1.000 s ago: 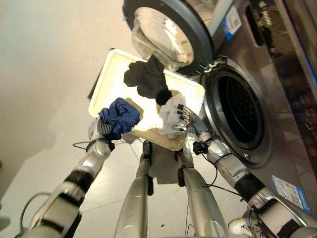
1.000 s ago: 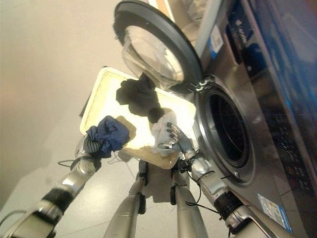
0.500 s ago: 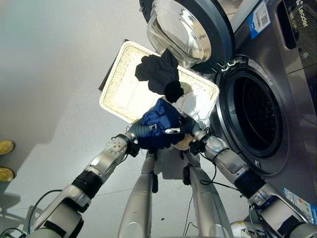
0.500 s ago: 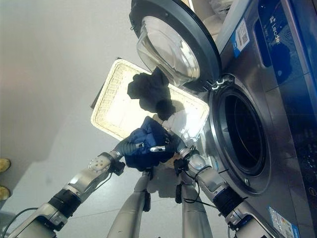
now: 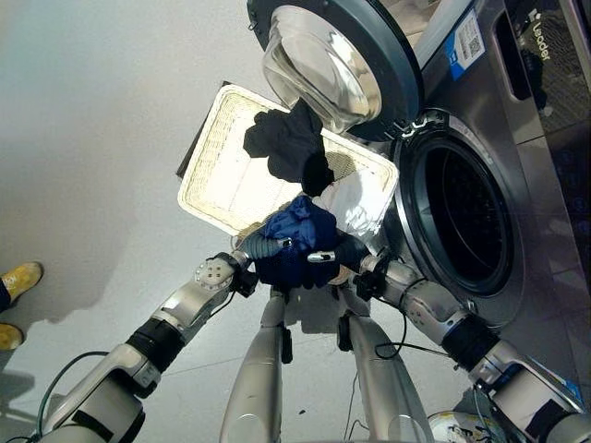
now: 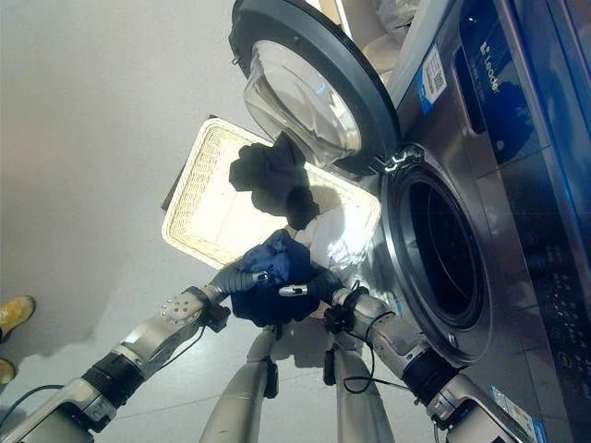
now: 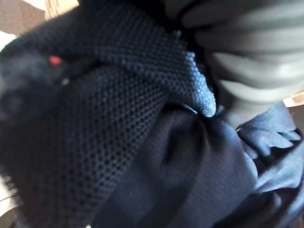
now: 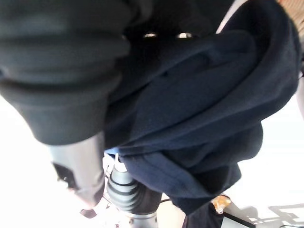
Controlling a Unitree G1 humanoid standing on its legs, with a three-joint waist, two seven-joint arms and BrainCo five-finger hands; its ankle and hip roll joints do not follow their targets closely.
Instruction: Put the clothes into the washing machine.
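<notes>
A dark blue garment (image 5: 297, 242) hangs bunched in front of the basket's near edge, between my two hands. My left hand (image 5: 259, 248) comes in from the left with the cloth wrapped over it and gripped. My right hand (image 5: 343, 256) meets it from the right, one silver finger (image 5: 320, 257) lying across the bundle. In both wrist views the blue fabric (image 7: 142, 142) (image 8: 204, 114) lies right against the ribbed covers. The washing machine's drum opening (image 5: 457, 217) gapes just right of the hands, and its round door (image 5: 332, 60) is swung wide above the basket.
A white wicker basket (image 5: 199, 166) on the floor holds a black garment (image 5: 282, 143) and a white garment (image 5: 362, 205). A person's yellow shoes (image 5: 18, 277) stand at the far left. Grey floor stretches left of the basket.
My left hand carried the blue garment from the basket's left edge rightward to my right hand, which left the white cloth and came up open against the bundle. The camera has shifted.
</notes>
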